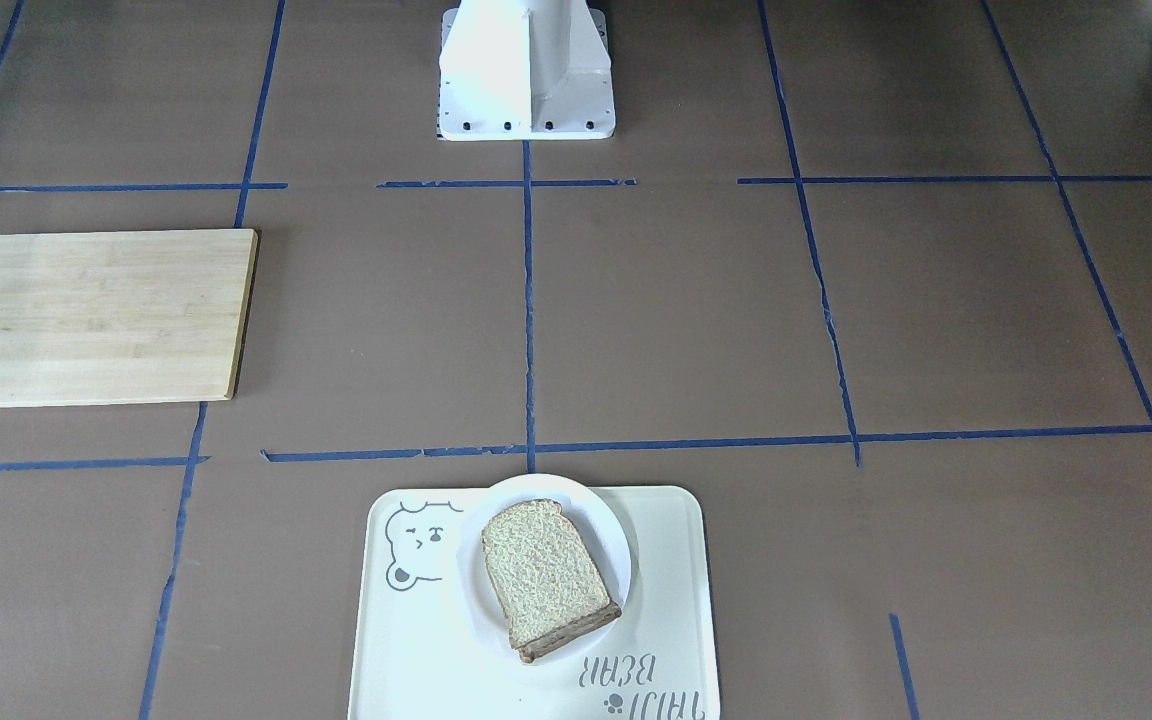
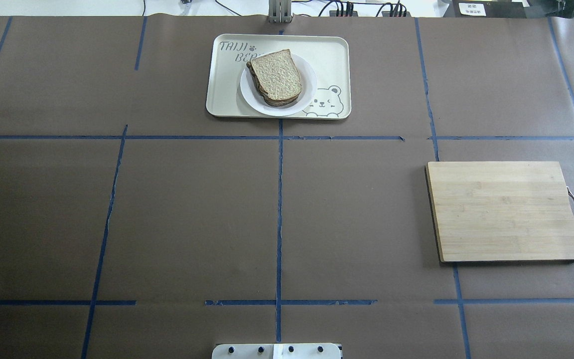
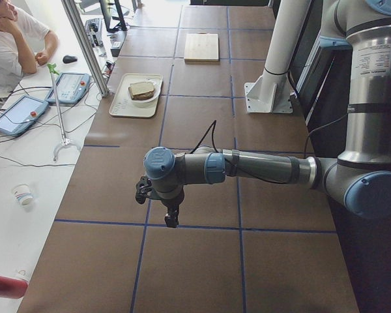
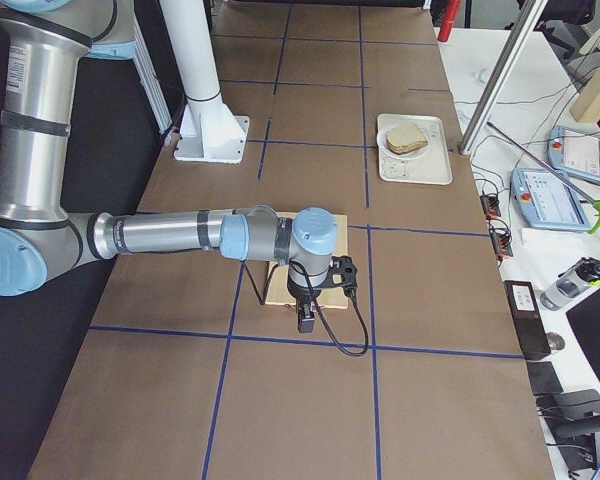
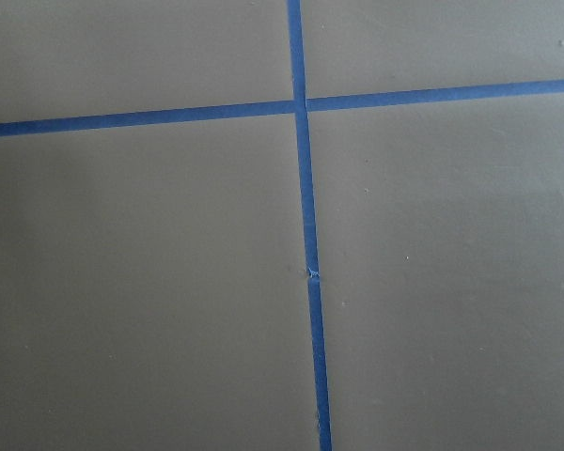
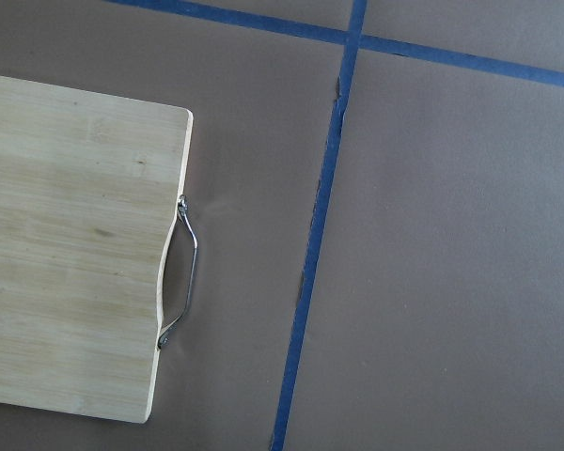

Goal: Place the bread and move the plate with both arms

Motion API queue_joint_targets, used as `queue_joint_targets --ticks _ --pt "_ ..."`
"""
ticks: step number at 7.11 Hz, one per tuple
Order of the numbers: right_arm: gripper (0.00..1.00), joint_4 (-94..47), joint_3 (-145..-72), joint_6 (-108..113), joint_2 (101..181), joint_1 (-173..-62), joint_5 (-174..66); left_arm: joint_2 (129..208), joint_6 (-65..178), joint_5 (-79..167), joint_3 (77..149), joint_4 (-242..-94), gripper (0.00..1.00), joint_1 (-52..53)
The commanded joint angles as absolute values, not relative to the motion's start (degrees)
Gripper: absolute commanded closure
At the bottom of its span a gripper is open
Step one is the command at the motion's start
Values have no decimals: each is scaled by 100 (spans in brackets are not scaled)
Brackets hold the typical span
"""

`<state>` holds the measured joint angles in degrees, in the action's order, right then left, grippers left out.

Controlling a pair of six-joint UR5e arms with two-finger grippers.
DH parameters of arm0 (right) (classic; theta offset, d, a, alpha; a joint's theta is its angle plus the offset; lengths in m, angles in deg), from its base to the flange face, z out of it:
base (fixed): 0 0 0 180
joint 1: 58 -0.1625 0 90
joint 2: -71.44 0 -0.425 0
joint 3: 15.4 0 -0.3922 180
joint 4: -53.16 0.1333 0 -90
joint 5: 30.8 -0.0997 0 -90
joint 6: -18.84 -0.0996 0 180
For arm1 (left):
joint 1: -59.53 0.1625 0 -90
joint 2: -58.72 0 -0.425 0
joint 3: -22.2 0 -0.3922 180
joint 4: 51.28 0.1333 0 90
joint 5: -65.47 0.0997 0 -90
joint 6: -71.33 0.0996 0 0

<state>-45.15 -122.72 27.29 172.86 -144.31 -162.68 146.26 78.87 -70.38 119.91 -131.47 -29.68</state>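
A slice of light-brown bread point(image 1: 546, 575) lies on top of a darker layer on the small white plate point(image 1: 608, 535). The plate sits on the cream bear tray point(image 1: 676, 600) at the table's far edge from the robot. In the overhead view the bread point(image 2: 277, 75), plate point(image 2: 308, 87) and tray point(image 2: 227, 94) are at top centre. My left gripper point(image 3: 172, 220) shows only in the exterior left view, hanging above the table far from the tray. My right gripper point(image 4: 306, 322) shows only in the exterior right view, near the cutting board. I cannot tell whether either is open or shut.
A wooden cutting board point(image 2: 503, 209) with a metal handle point(image 6: 183, 272) lies on the robot's right side. The white robot base point(image 1: 526, 70) stands at the near edge. Blue tape lines cross the brown table cover. A seated person point(image 3: 13, 39) is beyond the far edge.
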Motion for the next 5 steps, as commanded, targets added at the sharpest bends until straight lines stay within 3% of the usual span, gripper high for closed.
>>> queue_joint_targets --ticks 1,5 --pt "0 -4519 -12263 2719 17295 -14431 -16272 14626 7871 -7041 12002 -13144 0 -2968" --pt "0 -4519 -12263 2710 17295 -14431 -16281 14635 7880 -7032 12072 -13135 0 -2977"
